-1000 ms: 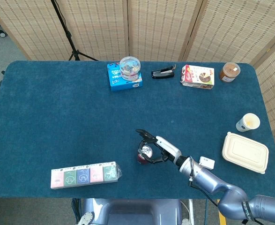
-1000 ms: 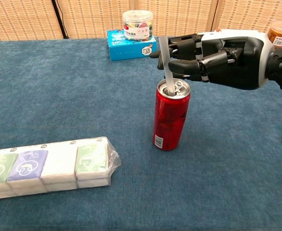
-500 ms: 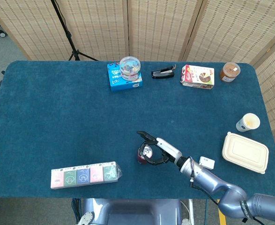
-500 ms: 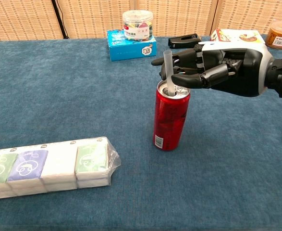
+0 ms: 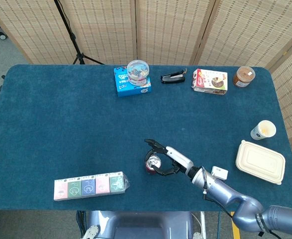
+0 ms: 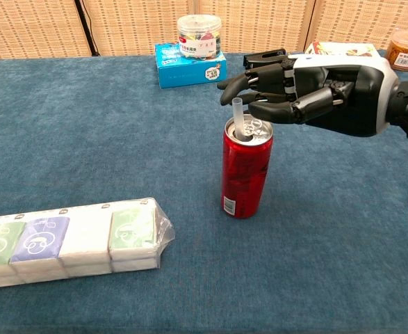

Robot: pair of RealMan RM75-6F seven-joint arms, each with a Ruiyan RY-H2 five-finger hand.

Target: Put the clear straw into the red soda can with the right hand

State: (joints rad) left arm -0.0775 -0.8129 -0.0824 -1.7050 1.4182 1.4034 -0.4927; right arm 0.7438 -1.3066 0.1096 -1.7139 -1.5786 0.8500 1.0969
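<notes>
The red soda can (image 6: 246,169) stands upright on the blue tablecloth, also seen from above as the can (image 5: 152,164). The clear straw (image 6: 237,117) stands in the can's opening, with only a short end showing above the rim. My right hand (image 6: 313,94) hovers just above and to the right of the can top, its fingers (image 6: 251,78) apart and off the straw. In the head view the right hand (image 5: 173,158) reaches over the can from the right. The left hand is out of view but for a fingertip at the left edge of the head view.
A wrapped tissue pack (image 6: 64,240) lies front left. Along the far edge sit a blue box with a clear jar (image 5: 133,80), a black stapler (image 5: 173,77), a snack box (image 5: 210,81) and a brown jar (image 5: 244,75). A cup (image 5: 263,130), a lidded container (image 5: 260,162) and a small white item (image 5: 219,173) are at the right.
The straw has slid down into the can, from tall to a short stub. The right hand has let it go and spread its fingers just above the can.
</notes>
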